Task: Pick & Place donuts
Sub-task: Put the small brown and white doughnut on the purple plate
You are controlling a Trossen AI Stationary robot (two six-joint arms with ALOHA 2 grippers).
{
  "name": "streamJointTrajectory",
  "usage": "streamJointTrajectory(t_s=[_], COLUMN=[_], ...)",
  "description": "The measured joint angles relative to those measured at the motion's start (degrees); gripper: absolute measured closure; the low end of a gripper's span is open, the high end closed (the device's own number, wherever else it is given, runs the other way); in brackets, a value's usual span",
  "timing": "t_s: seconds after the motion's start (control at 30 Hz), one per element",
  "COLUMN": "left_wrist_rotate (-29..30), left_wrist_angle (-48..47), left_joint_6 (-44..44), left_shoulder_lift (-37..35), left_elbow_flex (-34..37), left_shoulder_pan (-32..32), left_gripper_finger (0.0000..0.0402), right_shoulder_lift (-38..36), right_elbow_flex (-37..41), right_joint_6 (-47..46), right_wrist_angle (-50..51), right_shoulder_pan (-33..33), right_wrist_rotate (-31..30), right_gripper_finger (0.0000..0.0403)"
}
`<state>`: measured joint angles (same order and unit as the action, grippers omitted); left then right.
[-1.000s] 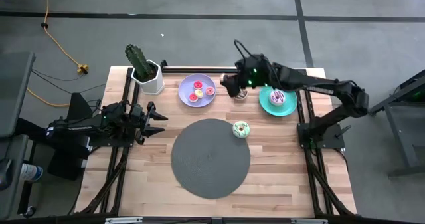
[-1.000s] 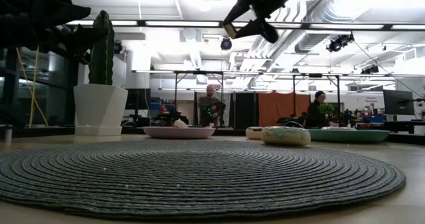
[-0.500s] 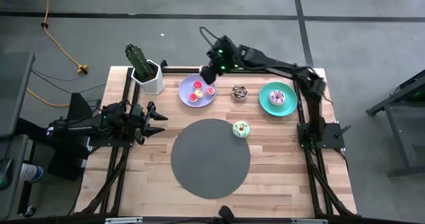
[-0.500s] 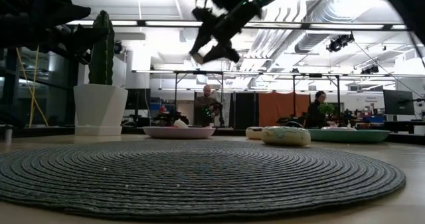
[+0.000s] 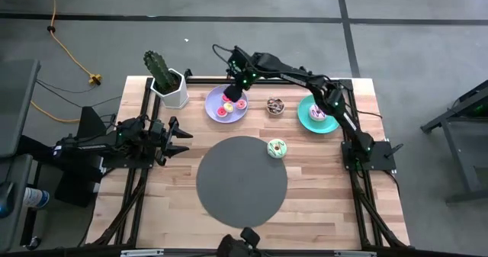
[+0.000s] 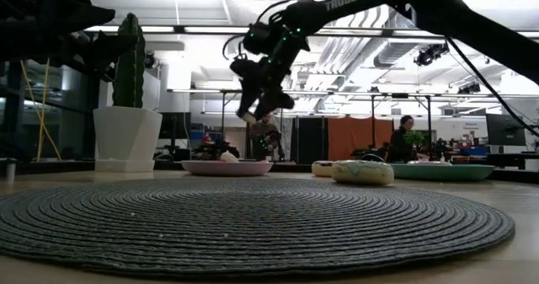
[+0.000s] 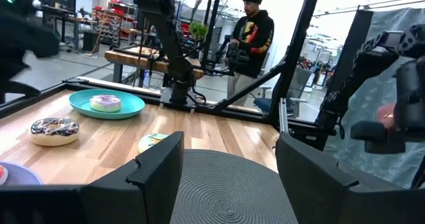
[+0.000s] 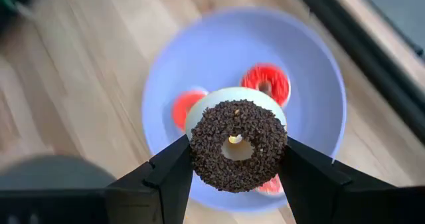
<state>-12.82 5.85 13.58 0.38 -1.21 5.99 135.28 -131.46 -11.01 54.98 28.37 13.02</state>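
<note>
The left tool (image 5: 180, 134) is being kept parked at the worktop's (image 5: 320, 203) left edge, fingers spread and empty. Just right of it, a round grey mat (image 5: 242, 181) of coiled, ribbed weave is lying flat. Over the smooth lavender plate (image 5: 214, 101), a chocolate donut (image 8: 238, 146), a glossy ring crusted with dark crumbs, is being gripped by the right tool (image 8: 234, 174), fingers clamped on its sides. The carry step is judged to be nearly done: a lowering into a free spot beside the red donuts (image 8: 265, 82) and a release are being called for. Further right, a sprinkled donut (image 5: 275, 105), a green one (image 5: 277, 148) and a pink one (image 5: 319, 111) on the teal plate (image 5: 306, 120) are lying.
</note>
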Motion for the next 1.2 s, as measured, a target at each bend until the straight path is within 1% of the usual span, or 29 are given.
streamJointTrajectory(t_s=[0.2,0.37,0.57,0.87,1.07,1.2], left_wrist_rotate=[0.0,0.0,0.07,0.17,0.2,0.22], left_wrist_angle=[0.0,-0.02,0.0,0.0,0.0,0.0], left_joint_6=[0.0,0.0,0.0,0.0,0.0,0.0], left_shoulder_lift=[0.0,-0.01,0.0,0.0,-0.01,0.0], left_elbow_flex=[0.0,0.0,0.0,0.0,0.01,0.0], left_shoulder_pan=[-0.01,0.01,0.0,0.01,0.01,0.01], left_gripper_finger=[0.0172,0.0172,0.0172,0.0172,0.0172,0.0172], right_shoulder_lift=[1.52,1.51,1.45,1.45,1.45,1.45], right_elbow_flex=[0.02,1.92,6.49,11.4,12.02,12.01], right_joint_6=[7.02,9.78,12.47,11.46,9.47,9.43], right_wrist_angle=[6.33,4.8,2.44,-5.23,-8.96,-9.75], right_shoulder_pan=[-1.11,-2.45,-4.92,-6.66,-6.53,-6.53], right_wrist_rotate=[-2.43,-3.05,-3.52,-6.08,-6.76,-7.37], right_gripper_finger=[0.0206,0.0206,0.0205,0.0206,0.0206,0.0206])
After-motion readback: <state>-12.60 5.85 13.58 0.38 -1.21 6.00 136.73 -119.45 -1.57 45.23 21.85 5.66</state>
